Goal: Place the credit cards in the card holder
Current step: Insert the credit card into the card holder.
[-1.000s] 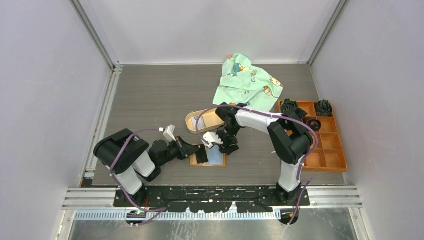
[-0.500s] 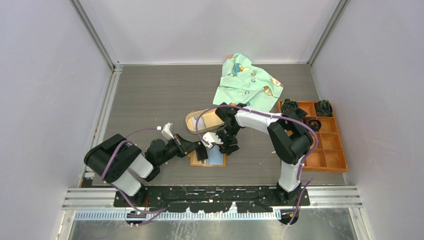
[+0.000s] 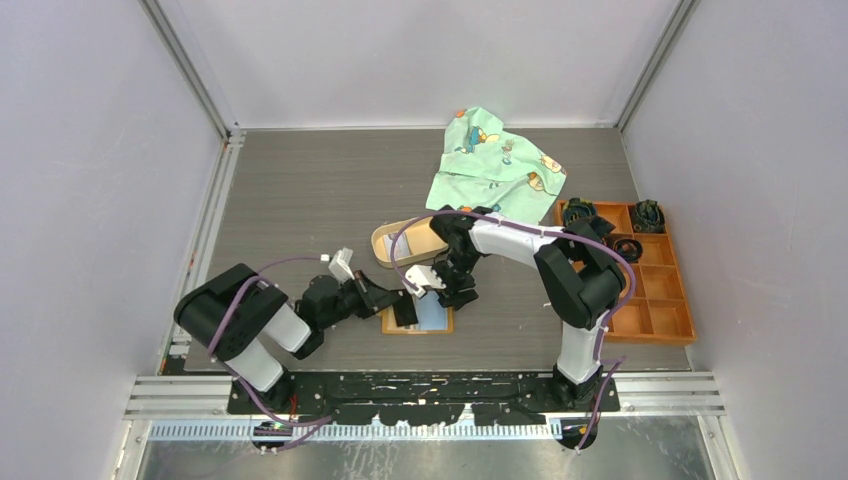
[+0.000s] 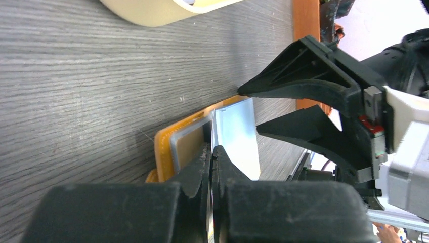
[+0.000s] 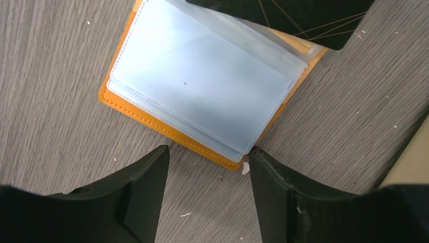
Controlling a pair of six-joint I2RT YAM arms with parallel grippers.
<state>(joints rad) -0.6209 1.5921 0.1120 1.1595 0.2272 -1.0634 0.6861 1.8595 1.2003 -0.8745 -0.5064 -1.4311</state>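
Nearest to the arm bases in the top view, the left gripper (image 3: 408,308) is closed tight. Its own camera shows the two fingers pressed together on a thin black card (image 4: 235,136) that is held nearly flat. By its look it is one of the credit cards.

From this gripper the card holder (image 5: 202,86) lies at 3 o'clock, just beside it. It is open flat on the table (image 3: 300,200) with its clear sleeves facing up. Its long axis runs from 9 to 3 o'clock, the same line along which the left gripper points. We judge that the coming move turns on this: the card must meet a sleeve mouth edge-first along that axis. The left arm is the nearer one for this, because it already touches the holder's 9 o'clock end. Which side of the sleeves is open we cannot tell.

A little farther, at 1 o'clock from the holder, hangs the right gripper (image 5: 208,152). Its jaws are well apart and hold nothing. In its own view the holder lies at 12 o'clock, with one orange corner just between the fingertips.

Beyond, at 12 o'clock from the holder, sits the oval tray (image 3: 385,260). A whitish piece lies in it, perhaps more cards, but it is too small to tell. Farthest is the green cloth (image 3: 495,165), with the compartment box (image 3: 655,290) close beside it at 4 o'clock.
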